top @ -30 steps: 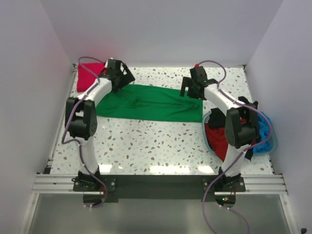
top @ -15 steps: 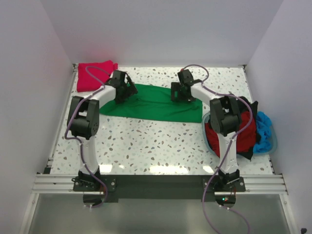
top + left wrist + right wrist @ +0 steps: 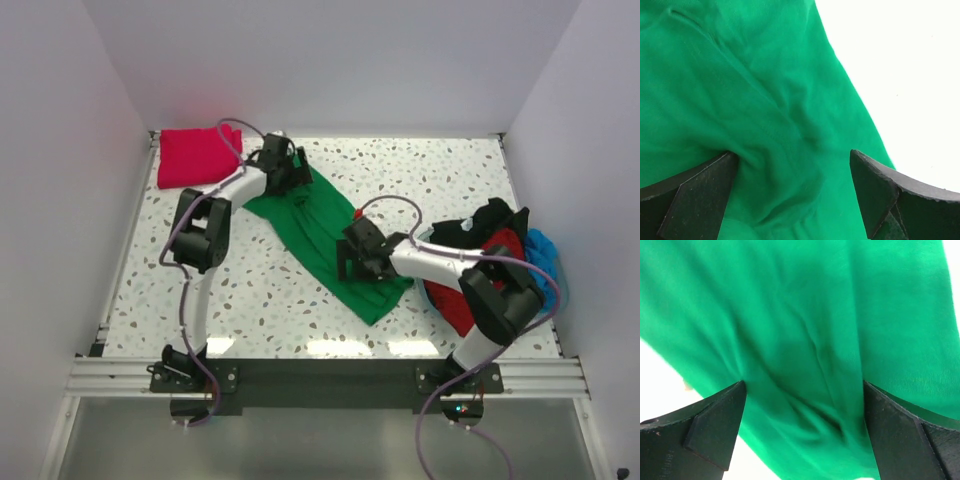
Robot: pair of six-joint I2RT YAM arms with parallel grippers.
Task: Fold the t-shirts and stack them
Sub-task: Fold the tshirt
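Green t-shirt (image 3: 322, 235) lies as a long strip slanting across the surface (image 3: 240, 290). Left tool (image 3: 288, 178) and right tool (image 3: 352, 258), both spread wide, straddle the cloth at opposite ends, pressing on it and sliding it round to turn it on the table.

Bare surface (image 3: 262, 300) lies near-left and far-right of the green shirt (image 3: 325, 235) crossing it diagonally. The crimson shirt (image 3: 193, 157) fills the far-left corner; heaped shirts (image 3: 497, 248) block the right edge.
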